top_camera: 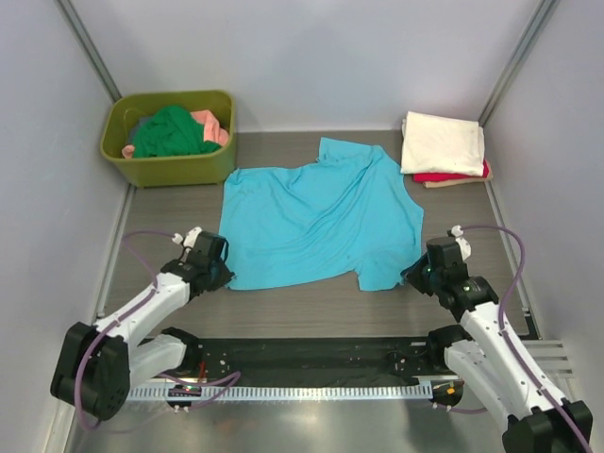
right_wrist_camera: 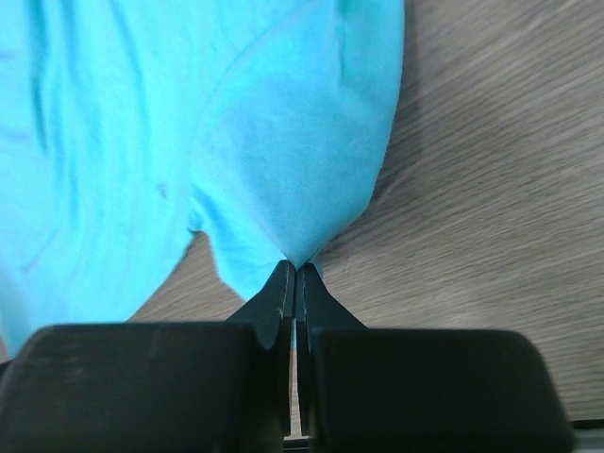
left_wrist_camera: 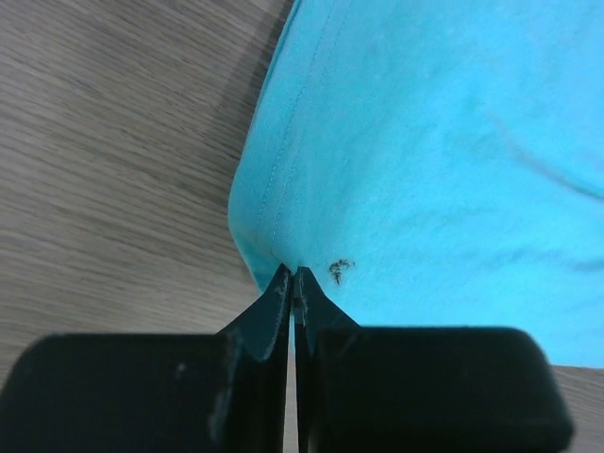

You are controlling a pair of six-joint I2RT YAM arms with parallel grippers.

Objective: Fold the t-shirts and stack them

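Near edge: left gripper [left_wrist_camera: 291, 276] clamped on near-left hem corner of blue t-shirt [top_camera: 316, 222]. Right gripper [right_wrist_camera: 291, 269] clamped on near-right corner. One arm per corner, neither nearer.

Centre of table [top_camera: 311, 307]: shirt spread, rumpled. Near edge runs left-right between grippers, all cloth lies far side of both. Likely next: open both grippers, leave shirt spread.

Far left: tub [top_camera: 142, 170] holding loose shirts [top_camera: 170, 132]. Far right: folded stack [top_camera: 442, 143], cream over red.

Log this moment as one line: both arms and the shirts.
left fingers: shut on turquoise t-shirt, near-left corner | right fingers: shut on near-right corner | shirt: spread, unfolded | folded stack: far right
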